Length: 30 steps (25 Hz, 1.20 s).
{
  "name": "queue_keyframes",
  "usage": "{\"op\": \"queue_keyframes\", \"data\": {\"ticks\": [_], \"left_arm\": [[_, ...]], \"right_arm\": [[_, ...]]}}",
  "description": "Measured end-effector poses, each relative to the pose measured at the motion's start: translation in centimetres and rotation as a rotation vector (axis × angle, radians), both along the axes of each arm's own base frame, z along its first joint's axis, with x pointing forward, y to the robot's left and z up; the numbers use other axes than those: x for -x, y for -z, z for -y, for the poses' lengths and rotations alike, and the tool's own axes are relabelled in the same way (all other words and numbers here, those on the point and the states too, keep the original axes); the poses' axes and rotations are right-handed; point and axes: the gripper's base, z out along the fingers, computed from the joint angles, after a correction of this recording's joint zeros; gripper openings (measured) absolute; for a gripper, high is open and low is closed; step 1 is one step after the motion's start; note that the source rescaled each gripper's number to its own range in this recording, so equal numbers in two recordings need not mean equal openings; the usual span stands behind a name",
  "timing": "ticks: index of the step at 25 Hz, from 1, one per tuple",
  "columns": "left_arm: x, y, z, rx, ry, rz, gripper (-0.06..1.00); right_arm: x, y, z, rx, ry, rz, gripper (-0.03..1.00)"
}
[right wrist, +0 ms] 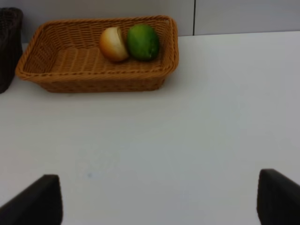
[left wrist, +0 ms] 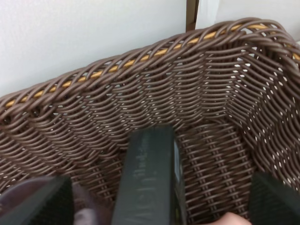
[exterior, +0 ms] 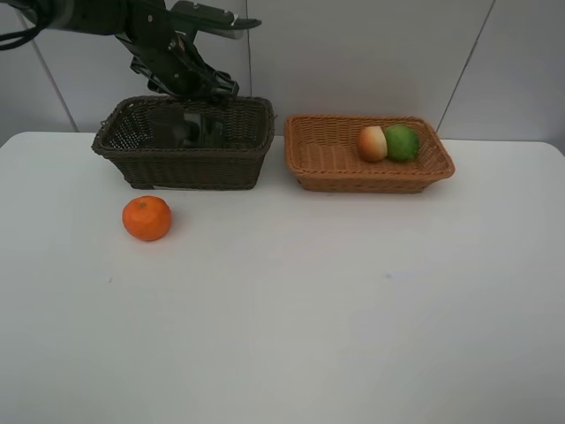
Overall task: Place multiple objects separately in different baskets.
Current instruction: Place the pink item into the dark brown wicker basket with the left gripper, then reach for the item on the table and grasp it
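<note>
Looking at it from where I'm standing, the left gripper point(left wrist: 159, 206) hangs over the dark brown basket point(exterior: 185, 168), fingers point(left wrist: 42, 201) spread wide with nothing clamped; the black pump bottle point(left wrist: 150, 178) lies loose between them on the basket floor, long axis pointing away toward the far wall, with something mauve point(left wrist: 89, 211) beside it, probably the cup. The right gripper point(right wrist: 159, 201) is wide open too and empty, hovering over bare tabletop point(exterior: 353, 309) facing the tan basket point(exterior: 327, 155), where the peach point(exterior: 372, 143) and green fruit point(exterior: 403, 142) sit touching. What's left out is the mandarin point(exterior: 146, 218), on the tabletop just in front of the dark basket's left end. I'd guess the left arm is nearer to it, and being round, it needs no particular grip angle.
</note>
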Motion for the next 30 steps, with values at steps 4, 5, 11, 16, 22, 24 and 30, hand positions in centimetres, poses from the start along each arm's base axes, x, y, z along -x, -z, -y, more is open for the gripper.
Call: {"op": "queue_keyframes", "data": {"ticks": [4,5,11,16,22,24,30], "left_arm": [[-0.01,-0.01,-0.03,-0.007,0.003,0.003,1.00],[-0.02,-0.01,-0.03,-0.008,0.004,0.003,1.00],[-0.02,-0.01,-0.04,-0.010,0.004,0.004,1.00],[-0.02,-0.01,-0.04,-0.010,0.005,0.004,1.00],[-0.01,0.00,-0.05,-0.011,0.004,0.002,1.00],[0.00,0.01,-0.06,-0.012,0.004,0.000,1.00],[0.07,0.08,-0.12,-0.017,0.001,-0.010,1.00]], "right_arm": [[0.00,0.00,0.00,0.000,0.000,0.000,0.90],[0.00,0.00,0.00,0.000,0.000,0.000,0.90],[0.00,0.00,0.00,0.000,0.000,0.000,0.90],[0.00,0.00,0.00,0.000,0.000,0.000,0.90],[0.00,0.00,0.00,0.000,0.000,0.000,0.90],[0.00,0.00,0.00,0.000,0.000,0.000,0.90],[0.00,0.00,0.00,0.000,0.000,0.000,0.90]]}}
